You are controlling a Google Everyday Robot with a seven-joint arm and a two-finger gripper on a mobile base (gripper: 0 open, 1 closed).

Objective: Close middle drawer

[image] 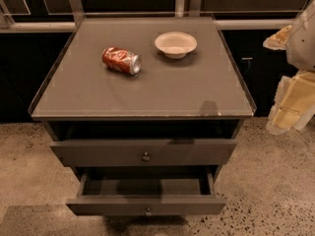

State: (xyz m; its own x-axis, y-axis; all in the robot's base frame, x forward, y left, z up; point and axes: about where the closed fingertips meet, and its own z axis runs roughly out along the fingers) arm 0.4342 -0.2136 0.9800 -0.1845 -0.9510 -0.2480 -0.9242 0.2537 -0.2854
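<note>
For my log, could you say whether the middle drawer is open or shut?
Open: the middle drawer juts forward, interior exposed; the claw sits far right, apart.

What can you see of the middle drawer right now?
The middle drawer is dark grey-brown, with a flat plain front and one small round metal knob at its centre. It stands pulled well out, farther than the top drawer above it, level, and nothing shows inside. Nothing touches it: the gripper hangs to the right of the cabinet, higher up and well clear.
</note>
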